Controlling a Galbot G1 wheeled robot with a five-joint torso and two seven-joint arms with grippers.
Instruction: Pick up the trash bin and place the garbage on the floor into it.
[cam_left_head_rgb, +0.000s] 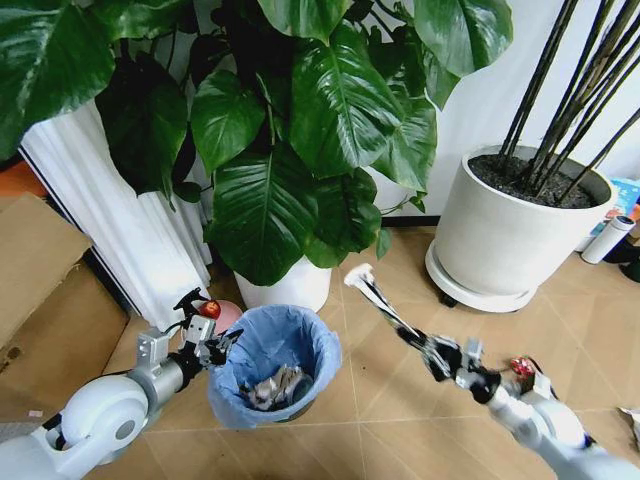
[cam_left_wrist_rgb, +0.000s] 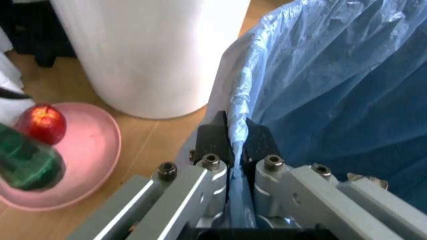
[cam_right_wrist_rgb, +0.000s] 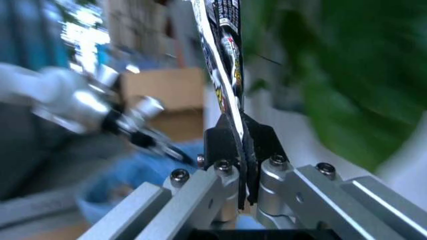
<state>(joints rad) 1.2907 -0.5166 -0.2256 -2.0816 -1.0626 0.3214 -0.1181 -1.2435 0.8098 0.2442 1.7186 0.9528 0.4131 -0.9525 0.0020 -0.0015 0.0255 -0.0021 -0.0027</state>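
The trash bin (cam_left_head_rgb: 272, 365), lined with a crinkly light blue bag, hangs just above the wooden floor (cam_left_head_rgb: 400, 400) with crumpled garbage (cam_left_head_rgb: 275, 388) inside. My left gripper (cam_left_head_rgb: 222, 345) is shut on the bin's rim at its left side; the left wrist view shows the bag edge (cam_left_wrist_rgb: 238, 125) pinched between the fingers (cam_left_wrist_rgb: 215, 137). My right gripper (cam_left_head_rgb: 428, 352) is to the right of the bin, shut on a thin stick wrapper (cam_left_head_rgb: 380, 297) that points up and left. In the right wrist view the wrapper (cam_right_wrist_rgb: 227, 70) rises from the closed fingers (cam_right_wrist_rgb: 263, 142).
A big leafy plant in a white pot (cam_left_head_rgb: 290, 288) stands just behind the bin. A second large white pot (cam_left_head_rgb: 510, 230) is at the back right. A pink dish (cam_left_wrist_rgb: 87, 155) holding a red apple sits by the first pot. Cardboard (cam_left_head_rgb: 40, 290) lies at left.
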